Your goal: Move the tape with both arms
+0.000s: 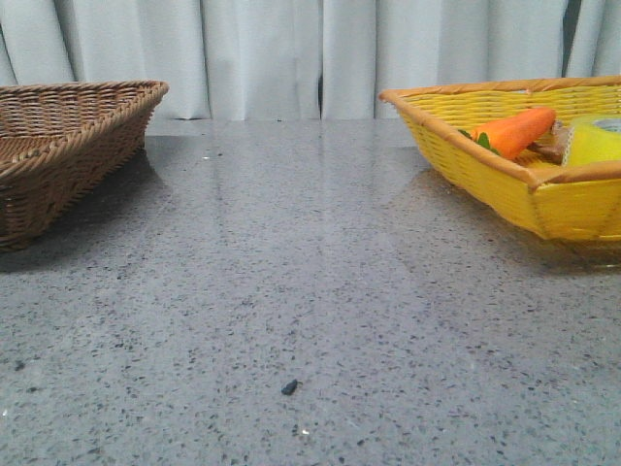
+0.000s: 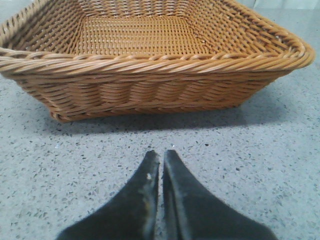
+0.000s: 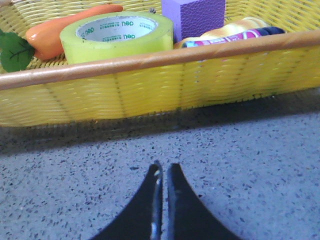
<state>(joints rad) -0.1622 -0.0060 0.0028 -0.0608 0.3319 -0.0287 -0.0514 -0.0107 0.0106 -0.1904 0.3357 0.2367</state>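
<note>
The yellow tape [image 3: 117, 37] lies flat in the yellow basket [image 3: 150, 85], its white core with green letters facing up. In the front view the tape [image 1: 594, 141] shows at the far right inside the yellow basket [image 1: 485, 160]. My right gripper [image 3: 163, 167] is shut and empty, low over the table in front of the basket's near wall. My left gripper [image 2: 161, 154] is shut and empty, over the table in front of the empty brown wicker basket [image 2: 150, 85]. Neither gripper shows in the front view.
An orange carrot [image 3: 60, 30] with a green leaf lies beside the tape; it also shows in the front view [image 1: 514, 131]. A purple block [image 3: 194, 15] and a colourful packet [image 3: 235, 32] share the yellow basket. The brown basket [image 1: 68, 146] stands at the left. A small dark speck [image 1: 289, 387] lies on the table.
</note>
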